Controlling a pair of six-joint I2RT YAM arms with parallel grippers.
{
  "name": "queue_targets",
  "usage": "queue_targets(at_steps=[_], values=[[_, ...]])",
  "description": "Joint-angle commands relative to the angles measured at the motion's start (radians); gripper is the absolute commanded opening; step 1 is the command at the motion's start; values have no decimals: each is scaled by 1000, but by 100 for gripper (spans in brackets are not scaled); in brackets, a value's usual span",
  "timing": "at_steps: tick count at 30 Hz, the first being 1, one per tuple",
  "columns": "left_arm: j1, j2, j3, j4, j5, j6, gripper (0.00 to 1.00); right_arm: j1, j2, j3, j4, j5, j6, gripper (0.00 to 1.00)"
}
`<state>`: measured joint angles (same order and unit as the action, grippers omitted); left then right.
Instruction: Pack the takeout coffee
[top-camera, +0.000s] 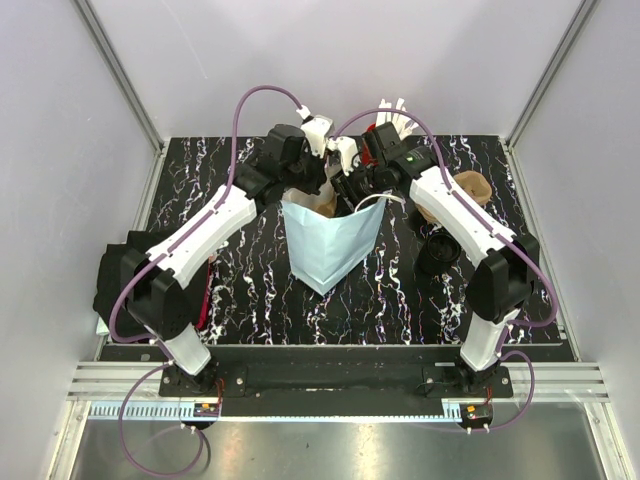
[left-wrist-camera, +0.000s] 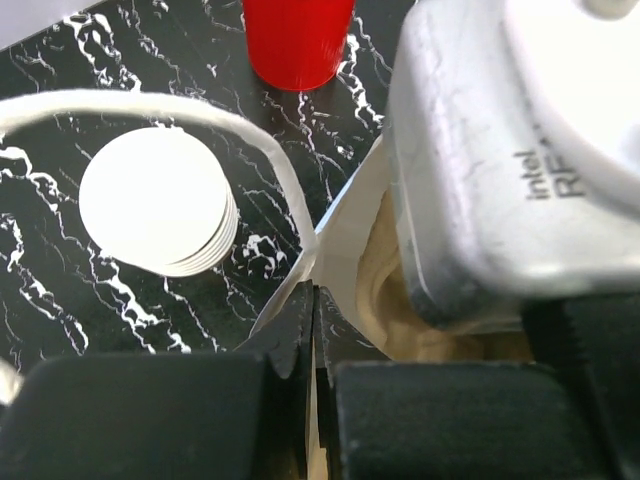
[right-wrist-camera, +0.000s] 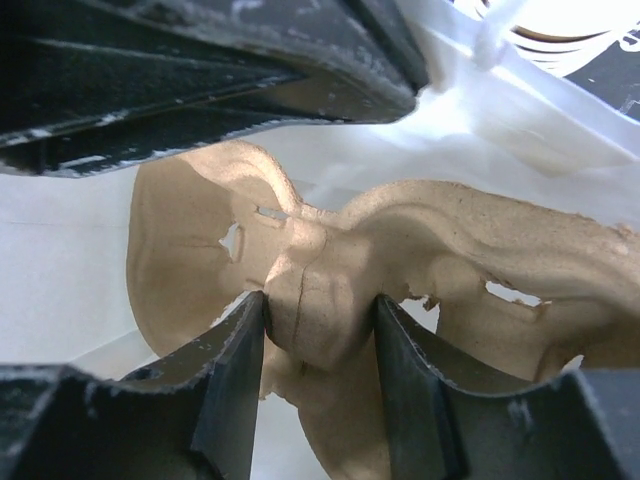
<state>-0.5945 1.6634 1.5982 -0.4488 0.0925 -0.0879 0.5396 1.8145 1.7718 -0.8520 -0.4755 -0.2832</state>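
Observation:
A pale blue paper bag (top-camera: 325, 250) stands open at the table's middle. My left gripper (left-wrist-camera: 315, 305) is shut on the bag's rim (left-wrist-camera: 340, 215), holding the mouth up. My right gripper (right-wrist-camera: 320, 315) reaches into the bag, shut on the centre post of a tan moulded-pulp cup carrier (right-wrist-camera: 330, 250). From above, both grippers meet over the bag's mouth (top-camera: 335, 185). Right of the right arm sit another tan moulded-pulp cup (top-camera: 472, 186) carrier and a round black container (top-camera: 437, 255), partly hidden by the arm. I cannot tell whether the container is the takeout coffee.
A red cup (left-wrist-camera: 298, 40) of white sticks (top-camera: 398, 115) stands behind the bag. A stack of white discs (left-wrist-camera: 155, 205) lies behind the bag, inside the bag's white handle loop (left-wrist-camera: 200, 105). A black box (top-camera: 120, 280) sits at the table's left edge.

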Motion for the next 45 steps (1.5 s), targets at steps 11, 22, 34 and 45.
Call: queue_targets(at_steps=[11, 22, 34, 45], values=[[-90, -34, 6, 108, -8, 69, 0, 66, 55, 6, -87, -64, -22, 52], [-99, -96, -76, 144, 4, 111, 0, 11, 42, 55, -64, -71, 19, 75], [-100, -114, -101, 156, 0, 132, 0, 13, -84, 156, -85, -32, -34, 100], [-105, -111, -101, 157, 4, 139, 0, 14, -167, 276, -59, 83, -85, 100]])
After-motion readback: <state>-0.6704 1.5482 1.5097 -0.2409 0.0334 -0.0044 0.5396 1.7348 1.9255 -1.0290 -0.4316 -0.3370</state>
